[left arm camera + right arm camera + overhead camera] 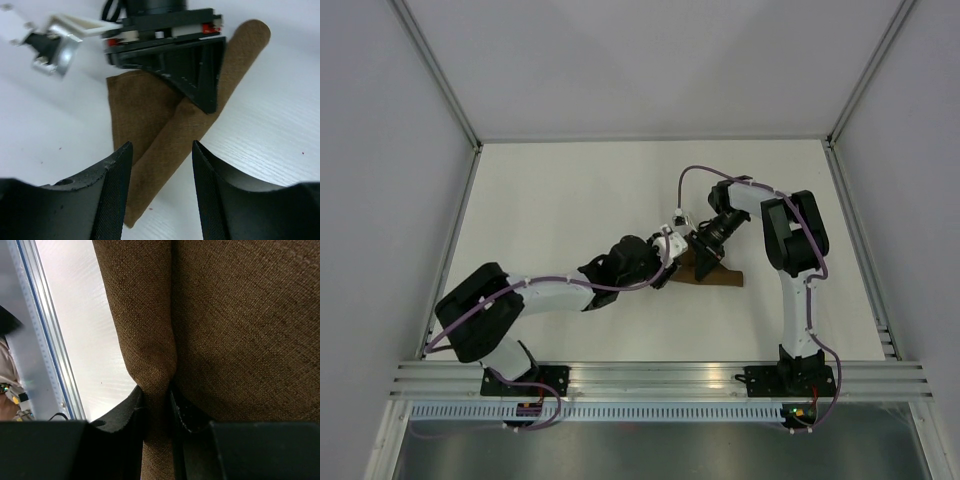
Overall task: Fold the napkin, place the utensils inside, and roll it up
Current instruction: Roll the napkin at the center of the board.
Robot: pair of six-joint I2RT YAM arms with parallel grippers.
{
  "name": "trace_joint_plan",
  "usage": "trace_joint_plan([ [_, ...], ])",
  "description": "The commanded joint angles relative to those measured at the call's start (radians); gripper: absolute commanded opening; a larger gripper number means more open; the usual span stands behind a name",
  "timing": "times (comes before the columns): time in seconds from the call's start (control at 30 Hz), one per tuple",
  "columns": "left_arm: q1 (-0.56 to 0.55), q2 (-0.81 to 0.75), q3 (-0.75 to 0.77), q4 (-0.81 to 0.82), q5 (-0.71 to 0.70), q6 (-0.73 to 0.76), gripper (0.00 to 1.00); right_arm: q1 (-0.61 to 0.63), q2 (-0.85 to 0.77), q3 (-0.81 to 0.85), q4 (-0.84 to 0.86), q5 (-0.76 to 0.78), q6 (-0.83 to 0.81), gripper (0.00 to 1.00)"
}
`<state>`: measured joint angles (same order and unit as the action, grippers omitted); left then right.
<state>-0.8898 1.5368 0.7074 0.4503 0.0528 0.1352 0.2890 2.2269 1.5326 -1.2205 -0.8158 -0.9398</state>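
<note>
The dark brown napkin lies mid-table, partly rolled. In the left wrist view the rolled part runs diagonally over a flat part. My right gripper stands on the napkin and is shut on a pinched ridge of the cloth, which fills the right wrist view; its jaws squeeze the fold. My left gripper hovers just left of it, open and empty, with the roll's near end between its fingertips. No utensils show.
The right gripper's black body and its white camera mount sit close in front of my left gripper. An aluminium rail borders the white table. Grey walls enclose the table on three sides.
</note>
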Motion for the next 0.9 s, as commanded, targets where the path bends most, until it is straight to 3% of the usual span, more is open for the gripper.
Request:
trace_joint_plan([
  [0.0, -0.069, 0.077, 0.073, -0.013, -0.083, 0.182, 0.57, -0.007, 0.066, 0.029, 0.056, 0.081, -0.056, 0.20],
  [0.17, -0.135, 0.186, 0.154, -0.088, -0.067, 0.268, 0.57, -0.008, 0.097, 0.049, 0.053, 0.083, -0.045, 0.19],
  [0.6, -0.135, 0.327, 0.214, -0.096, -0.065, 0.300, 0.55, -0.011, 0.116, 0.064, 0.053, 0.090, -0.031, 0.20],
  [0.87, -0.109, 0.396, 0.253, -0.200, 0.056, 0.261, 0.39, -0.011, 0.116, 0.066, 0.053, 0.087, -0.030, 0.20],
])
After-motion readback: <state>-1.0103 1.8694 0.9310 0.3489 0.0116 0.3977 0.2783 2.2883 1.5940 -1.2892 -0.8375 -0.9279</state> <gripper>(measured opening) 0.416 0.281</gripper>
